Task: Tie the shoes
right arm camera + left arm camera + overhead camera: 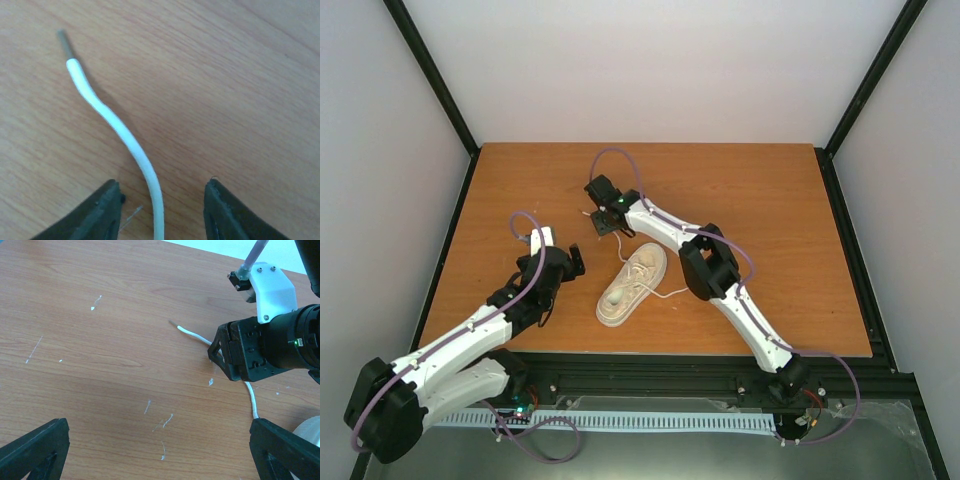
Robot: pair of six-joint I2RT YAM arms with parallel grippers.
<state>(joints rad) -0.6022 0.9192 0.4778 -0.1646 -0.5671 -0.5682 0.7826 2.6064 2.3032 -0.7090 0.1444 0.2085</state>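
From above, the shoe lies aslant near the middle of the table. The right gripper points down at the wood just past the shoe's far end. A bit of white lace shows at its left side. The left gripper sits to the shoe's left, near it but apart, and closer to the arms than the right gripper is.

In the left wrist view, this gripper's fingers stand wide apart at the bottom corners, with only bare wood between them. Ahead and to the right, the right gripper is set low over the lace. The lace's tip sticks out past it to the left, and the rest curves back toward the pale edge of the shoe in the lower right corner.

In the right wrist view, the fingers are apart. The lace lies flat on the table and runs up between them, clear of both. Its tip lies well ahead, up and to the left. No part of the shoe's body shows here.
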